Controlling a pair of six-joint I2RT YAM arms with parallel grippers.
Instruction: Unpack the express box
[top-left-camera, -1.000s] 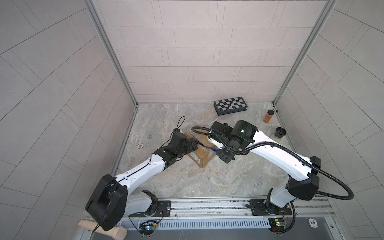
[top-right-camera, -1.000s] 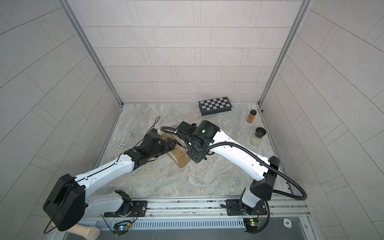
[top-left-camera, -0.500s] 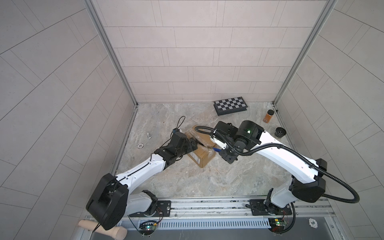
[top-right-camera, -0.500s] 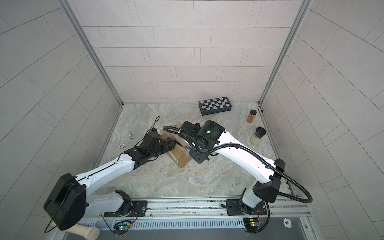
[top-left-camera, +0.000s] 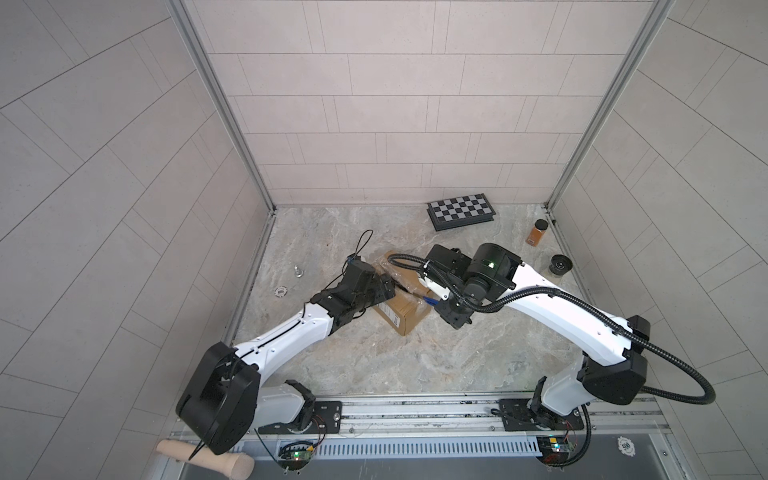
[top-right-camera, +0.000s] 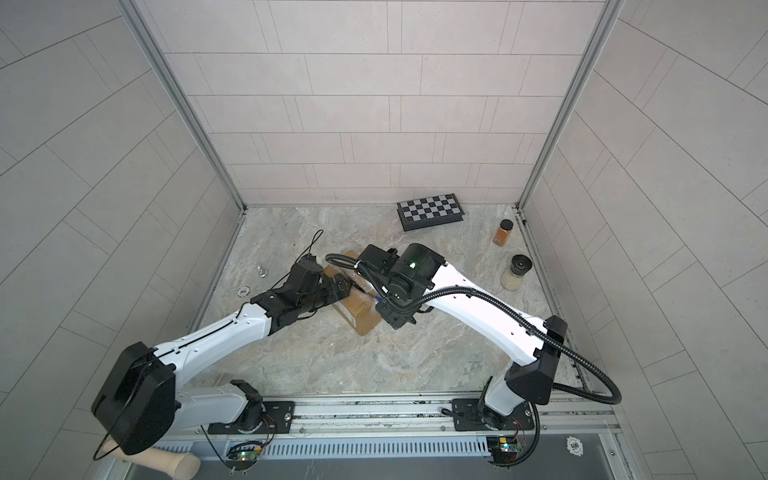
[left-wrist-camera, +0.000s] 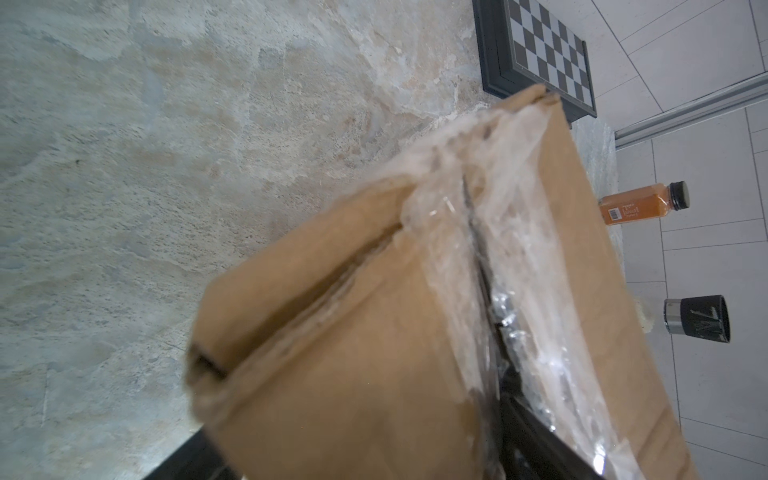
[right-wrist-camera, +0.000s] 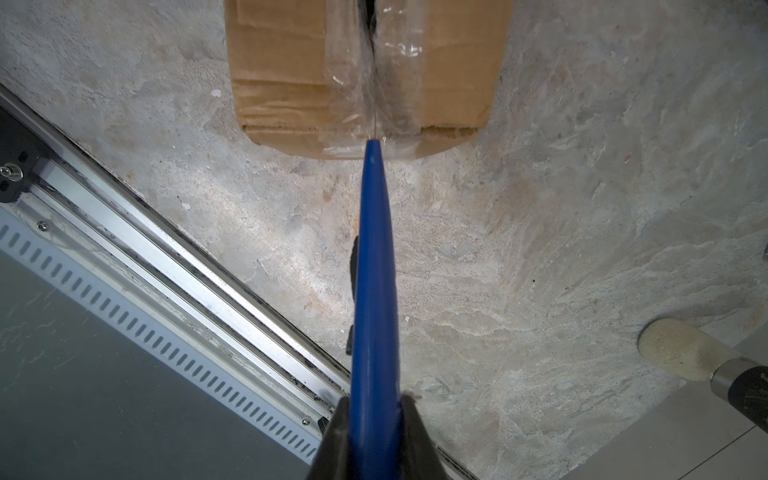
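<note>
Far left on the marble table (top-left-camera: 374, 365) lie a small metal piece (top-left-camera: 298, 271) and a white poker chip (top-left-camera: 280, 292), apart from each other and well clear of the arms.

Next comes the left gripper (top-left-camera: 386, 286), reaching in low from the front left. It is spread wide over the left end of the express box (top-left-camera: 399, 313). The left wrist view shows one dark finger (left-wrist-camera: 187, 463) at the carton's outer edge and the other finger (left-wrist-camera: 540, 436) at the taped seam, with one flap between them. I cannot tell whether they press on the cardboard.

The express box (left-wrist-camera: 374, 332) sits on the table near the middle, between the two arms, set at an angle to the table edges. Crinkled clear tape (left-wrist-camera: 511, 249) runs along its top seam, and a dark gap shows down that seam. In both top views a pale label shows on its front side.

Just right of the box, a blue tool (right-wrist-camera: 374, 291) points at the carton's end face (right-wrist-camera: 282, 83). Its thin blade runs into the taped seam near the lower edge. The right gripper (right-wrist-camera: 374, 405) is pressed together on the tool's thick end, pinching it from both sides. In a top view the tool (top-left-camera: 430, 300) shows as a short blue sliver beside the box.

Further right, by the back wall, a checkered case (top-left-camera: 461, 210) lies flat. An orange bottle (top-left-camera: 537, 232) and a dark-lidded jar (top-left-camera: 560, 266) stand near the right wall.
</note>
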